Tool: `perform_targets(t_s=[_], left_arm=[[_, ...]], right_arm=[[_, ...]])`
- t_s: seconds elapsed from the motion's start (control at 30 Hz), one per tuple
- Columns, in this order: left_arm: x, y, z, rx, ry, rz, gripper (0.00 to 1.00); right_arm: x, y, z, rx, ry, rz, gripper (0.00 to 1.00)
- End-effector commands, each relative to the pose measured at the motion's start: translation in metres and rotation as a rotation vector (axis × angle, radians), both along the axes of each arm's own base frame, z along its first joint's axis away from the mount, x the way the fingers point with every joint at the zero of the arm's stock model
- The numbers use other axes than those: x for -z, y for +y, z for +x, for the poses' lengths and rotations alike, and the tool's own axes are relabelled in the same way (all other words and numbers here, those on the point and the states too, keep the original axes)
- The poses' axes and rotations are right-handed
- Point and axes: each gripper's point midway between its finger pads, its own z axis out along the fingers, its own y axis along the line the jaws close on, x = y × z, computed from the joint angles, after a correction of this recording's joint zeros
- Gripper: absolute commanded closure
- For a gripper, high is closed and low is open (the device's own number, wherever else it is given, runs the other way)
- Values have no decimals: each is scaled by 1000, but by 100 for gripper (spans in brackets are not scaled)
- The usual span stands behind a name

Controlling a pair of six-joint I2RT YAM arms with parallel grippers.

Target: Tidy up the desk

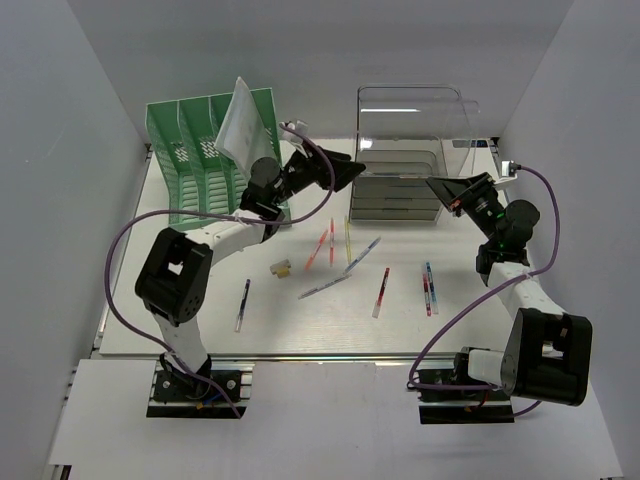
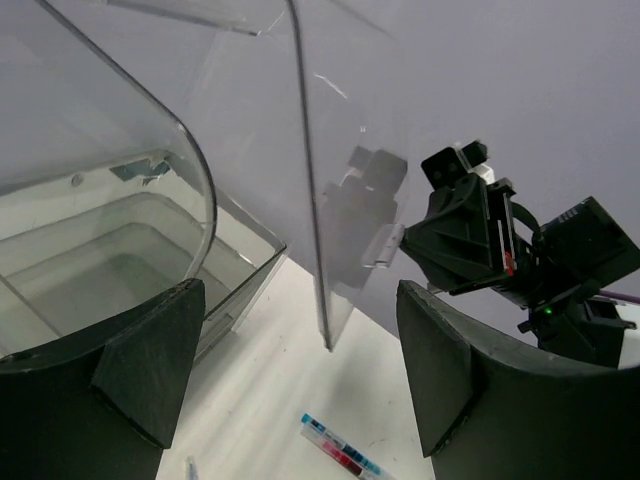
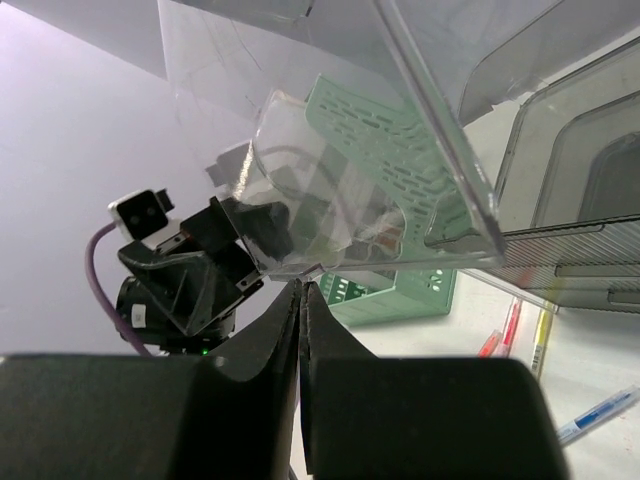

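Hanging beside the green file rack [image 1: 200, 170] at ten o'clock, my left claw [image 1: 345, 175] gapes released above the white tabletop [image 1: 300, 325]. Pens [image 1: 380, 292] lie scattered mid-tabletop. At one o'clock, by the clear drawer box [image 1: 395, 192], my right claw [image 1: 442, 187] is clenched on nothing.

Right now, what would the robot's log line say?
left pincer: open, empty | right pincer: shut, empty | pens: loose on desk
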Motion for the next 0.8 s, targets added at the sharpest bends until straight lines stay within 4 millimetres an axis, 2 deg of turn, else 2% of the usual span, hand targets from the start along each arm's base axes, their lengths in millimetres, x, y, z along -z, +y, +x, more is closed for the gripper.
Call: perform_targets(t_s=[0.0, 0.2, 0.5, 0.6, 0.77], left_arm=[[-9, -8, -2, 45, 33, 0, 13], [-18, -12, -3, 105, 44, -29, 13], [-33, -22, -25, 283, 37, -64, 16], [-34, -21, -24, 300, 37, -66, 17], [-41, -22, -29, 341, 40, -85, 26]], right_arm=[[-41, -2, -4, 18, -138, -23, 96], [-41, -1, -4, 16, -141, -28, 96], [-40, -1, -5, 15, -140, -34, 97], [-38, -1, -3, 18, -137, -38, 97], [-37, -2, -2, 25, -139, -47, 97]])
